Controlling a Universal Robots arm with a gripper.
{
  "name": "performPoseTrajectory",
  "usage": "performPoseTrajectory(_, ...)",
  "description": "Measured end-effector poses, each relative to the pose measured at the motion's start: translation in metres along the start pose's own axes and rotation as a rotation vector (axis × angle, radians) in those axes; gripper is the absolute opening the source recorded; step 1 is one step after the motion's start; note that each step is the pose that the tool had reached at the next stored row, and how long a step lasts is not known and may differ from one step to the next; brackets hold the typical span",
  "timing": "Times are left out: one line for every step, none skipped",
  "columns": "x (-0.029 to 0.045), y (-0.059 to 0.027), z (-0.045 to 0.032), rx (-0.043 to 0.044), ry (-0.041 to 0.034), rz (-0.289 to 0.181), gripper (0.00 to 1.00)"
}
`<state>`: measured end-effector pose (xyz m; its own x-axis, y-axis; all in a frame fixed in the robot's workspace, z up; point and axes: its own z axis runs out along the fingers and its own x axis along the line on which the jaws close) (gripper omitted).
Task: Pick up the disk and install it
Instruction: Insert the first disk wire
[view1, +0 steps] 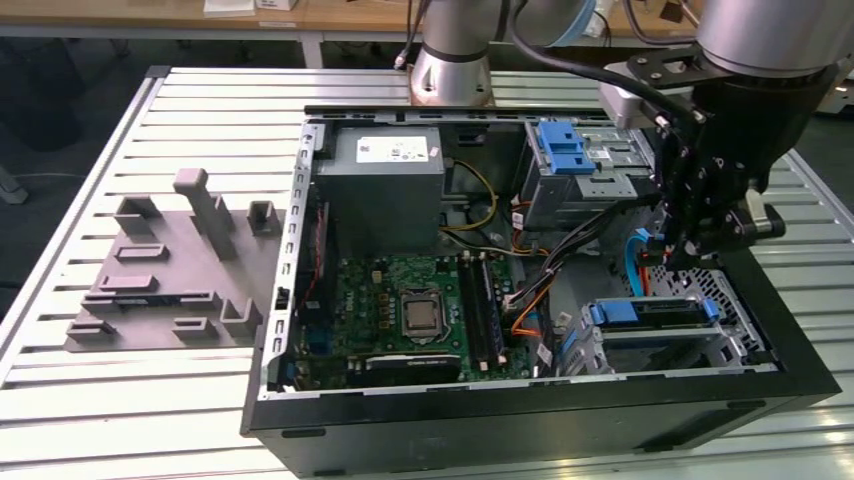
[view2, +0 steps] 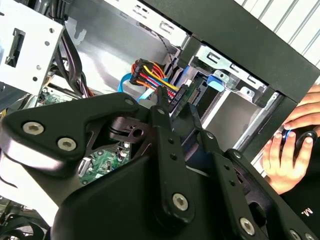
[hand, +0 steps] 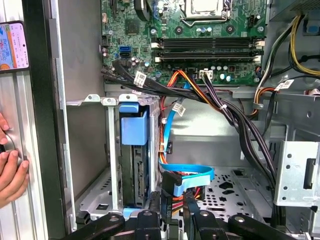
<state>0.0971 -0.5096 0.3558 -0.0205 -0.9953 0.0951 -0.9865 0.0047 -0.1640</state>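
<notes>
Claw (hand: 172, 199): inside PC case (view1: 534, 430), set at cable plugs (hand: 170, 182); grip part open. Disk (hand: 136, 172): judged already seated in bay w/ blue tab, just beside claw; plugs seen loose, not mated to it. Person's hand (hand: 12, 175) noted past case wall in first wrist view; grey tray (view1: 160, 280) logged in exterior view.

The exterior view looks down at a slant from high up on the counter (view1: 200, 100) and the open computer case (view1: 534, 420), with the arm's base (view1: 451, 70) at the far side. Both wrist views sit close above the case, behind the gripper (hand: 173, 200) (view2: 175, 102). The first wrist view faces the motherboard (hand: 210, 30) (view1: 387, 310), the second wrist view faces the case's black wall (view2: 240, 40). Both wrist views share the blue flat cable (hand: 195, 175) (view2: 131, 86) and a hand (hand: 12, 175) (view2: 282, 160) outside the case.
</notes>
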Motion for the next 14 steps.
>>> performPoseTrajectory(0.0001, 0.0, 0.0003, 0.0, 0.0, 0.0, 0.32)
performPoseTrajectory(0.0002, 0.0001, 0.0005, 0.0, 0.0002, 0.0, 0.32)
performPoseTrajectory(0.0003, 0.0001, 0.0008, 0.0, 0.0002, 0.0, 0.32)
performPoseTrajectory(0.0003, 0.0002, 0.0011, 0.0, 0.0003, 0.0, 0.32)
performPoseTrajectory(0.0003, 0.0002, 0.0014, 0.0, 0.0004, 0.0, 0.32)
performPoseTrajectory(0.0003, 0.0003, 0.0016, 0.0, 0.0006, 0.0, 0.32)
performPoseTrajectory(0.0003, 0.0003, 0.0019, 0.0, 0.0007, 0.0, 0.32)
performPoseTrajectory(0.0003, 0.0004, 0.0024, 0.0, 0.0006, 0.0, 0.32)
performPoseTrajectory(0.0003, 0.0005, 0.0028, 0.0, 0.0006, 0.0, 0.32)
performPoseTrajectory(0.0004, 0.0005, 0.0031, 0.0, 0.0007, 0.0, 0.32)
performPoseTrajectory(0.0004, 0.0006, 0.0035, 0.0, 0.0007, 0.0, 0.32)
performPoseTrajectory(0.0003, 0.0006, 0.0038, 0.0, 0.0007, 0.0, 0.32)
performPoseTrajectory(0.0003, 0.0007, 0.0041, 0.0, 0.0008, 0.0, 0.32)
performPoseTrajectory(0.0003, 0.0007, 0.0045, 0.0, 0.0007, 0.0, 0.32)
